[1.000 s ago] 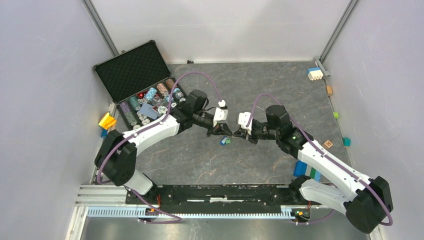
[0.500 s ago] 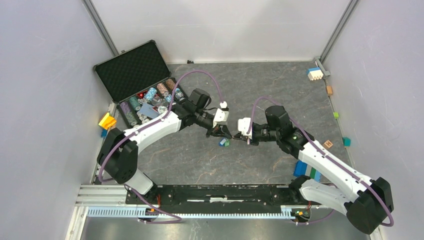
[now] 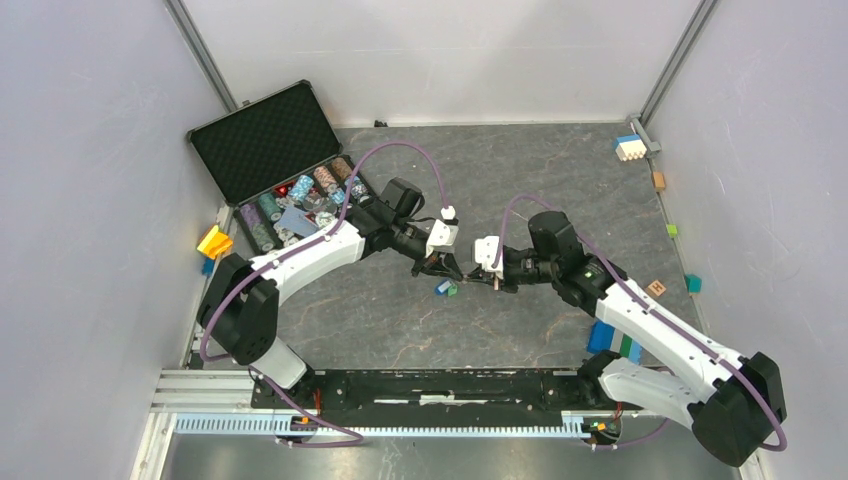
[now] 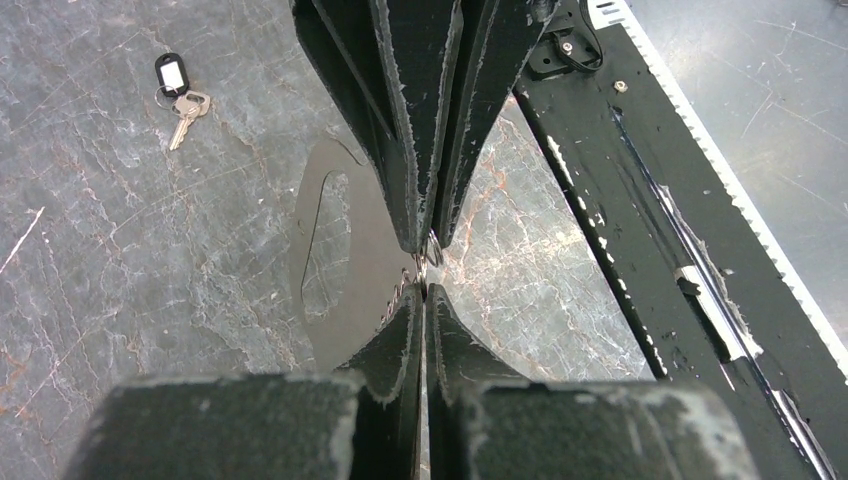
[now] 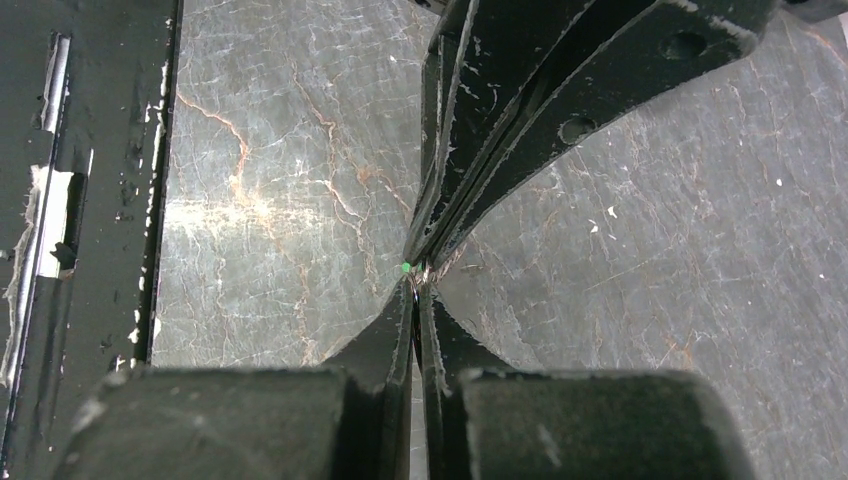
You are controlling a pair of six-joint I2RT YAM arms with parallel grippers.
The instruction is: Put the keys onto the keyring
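Black-tagged key lies well apart from both tightly closed jaws, their catch indiscernible.

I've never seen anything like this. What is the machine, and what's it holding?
Two robot arms are bolted to a table, each ending in a two-finger gripper. The wide picture looks down from above; the other two come from a camera on each wrist, looking along that arm's own fingers. The left gripper and right gripper are pinched shut, tip to tip. A blue tag and a green tag show at that spot; which gripper holds them I cannot tell. A key with a black tag lies on the table. An open case of poker chips and toy blocks sit at the edges.
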